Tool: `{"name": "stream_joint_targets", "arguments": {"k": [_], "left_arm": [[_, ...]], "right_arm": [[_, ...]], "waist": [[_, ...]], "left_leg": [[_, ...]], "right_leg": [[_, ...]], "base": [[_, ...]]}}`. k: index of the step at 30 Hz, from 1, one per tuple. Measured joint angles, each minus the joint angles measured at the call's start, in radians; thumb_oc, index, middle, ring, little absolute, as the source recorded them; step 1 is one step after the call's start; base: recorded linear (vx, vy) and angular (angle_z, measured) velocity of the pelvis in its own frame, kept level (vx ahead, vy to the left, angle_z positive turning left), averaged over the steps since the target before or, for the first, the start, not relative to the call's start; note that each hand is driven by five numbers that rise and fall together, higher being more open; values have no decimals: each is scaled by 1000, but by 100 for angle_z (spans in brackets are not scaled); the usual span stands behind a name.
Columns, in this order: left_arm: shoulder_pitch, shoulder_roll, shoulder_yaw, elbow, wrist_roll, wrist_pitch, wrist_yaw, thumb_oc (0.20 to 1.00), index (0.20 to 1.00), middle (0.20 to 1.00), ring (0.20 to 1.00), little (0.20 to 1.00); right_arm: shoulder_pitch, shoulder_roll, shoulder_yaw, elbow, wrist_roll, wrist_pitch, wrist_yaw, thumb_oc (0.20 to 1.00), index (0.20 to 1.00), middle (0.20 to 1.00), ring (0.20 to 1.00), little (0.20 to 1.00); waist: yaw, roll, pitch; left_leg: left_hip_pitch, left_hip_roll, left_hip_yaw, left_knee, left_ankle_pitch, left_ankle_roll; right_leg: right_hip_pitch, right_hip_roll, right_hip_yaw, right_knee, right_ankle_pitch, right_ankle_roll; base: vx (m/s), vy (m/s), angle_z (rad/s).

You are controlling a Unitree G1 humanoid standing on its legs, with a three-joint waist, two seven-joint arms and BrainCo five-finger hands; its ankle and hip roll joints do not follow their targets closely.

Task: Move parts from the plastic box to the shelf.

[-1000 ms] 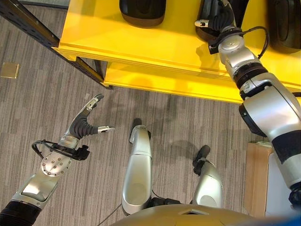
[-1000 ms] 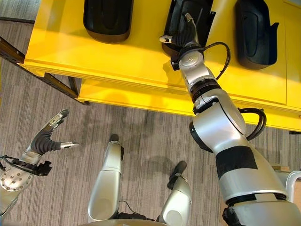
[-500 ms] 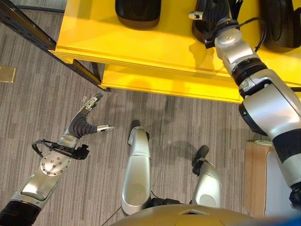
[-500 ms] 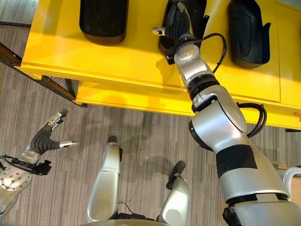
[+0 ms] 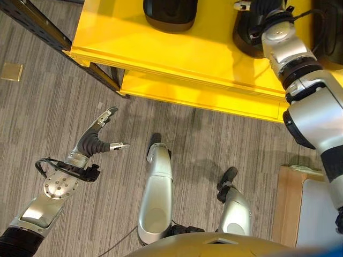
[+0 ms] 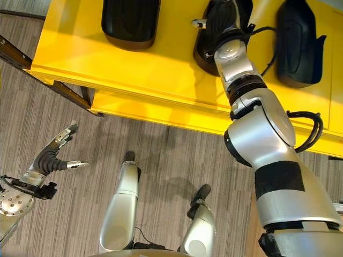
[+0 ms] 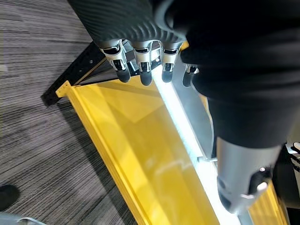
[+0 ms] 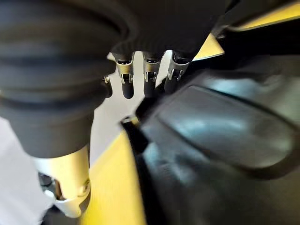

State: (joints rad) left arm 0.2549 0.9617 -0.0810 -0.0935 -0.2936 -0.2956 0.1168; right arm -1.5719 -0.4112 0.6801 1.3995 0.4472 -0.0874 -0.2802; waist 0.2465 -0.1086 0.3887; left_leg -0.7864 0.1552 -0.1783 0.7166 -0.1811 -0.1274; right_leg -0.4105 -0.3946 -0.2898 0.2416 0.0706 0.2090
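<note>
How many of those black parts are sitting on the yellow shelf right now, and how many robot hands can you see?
Black parts on the yellow shelf: 3, namely the left part, the middle part and the right part
Robot hands: 2, the left hand over the floor and the right hand at the middle part
Total: 5

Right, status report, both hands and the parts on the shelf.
Right hand over the middle black part on the yellow shelf, fingers straight. Left hand open, idle above the floor. Two more parts flank it, nothing in the way.
</note>
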Motion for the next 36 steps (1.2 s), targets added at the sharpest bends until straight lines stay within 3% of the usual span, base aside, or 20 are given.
{"name": "stream_joint_targets", "arguments": {"k": [20,29,36], "left_arm": [[-8,-6,3,0,9,0,1,1000,1000,1000,1000,1000],[-3,-6,13,0,10,0,-2,1000,1000,1000,1000,1000],[-10,-3,34,0,11,0,-5,1000,1000,1000,1000,1000]], "right_arm": [[-17,-48,-17,10,-21,-6,-16,1000,1000,1000,1000,1000],[-17,-72,-2,11,-71,4,5,1000,1000,1000,1000,1000],[-24,-81,37,9,-120,5,12,1000,1000,1000,1000,1000]], "waist": [[24,42,26],[51,41,28],[47,29,30]], "left_leg": [[-33,-10,-9,-17,13,-1],[-38,-20,-34,-53,39,-8],[-68,-24,-58,-43,43,-8]], "right_leg": [[-10,-1,-25,-34,15,0],[2,0,-63,-47,16,-2],[0,8,-84,-52,21,-8]], "base": [[-3,-1,2],[-10,-20,9],[-6,-2,6]]}}
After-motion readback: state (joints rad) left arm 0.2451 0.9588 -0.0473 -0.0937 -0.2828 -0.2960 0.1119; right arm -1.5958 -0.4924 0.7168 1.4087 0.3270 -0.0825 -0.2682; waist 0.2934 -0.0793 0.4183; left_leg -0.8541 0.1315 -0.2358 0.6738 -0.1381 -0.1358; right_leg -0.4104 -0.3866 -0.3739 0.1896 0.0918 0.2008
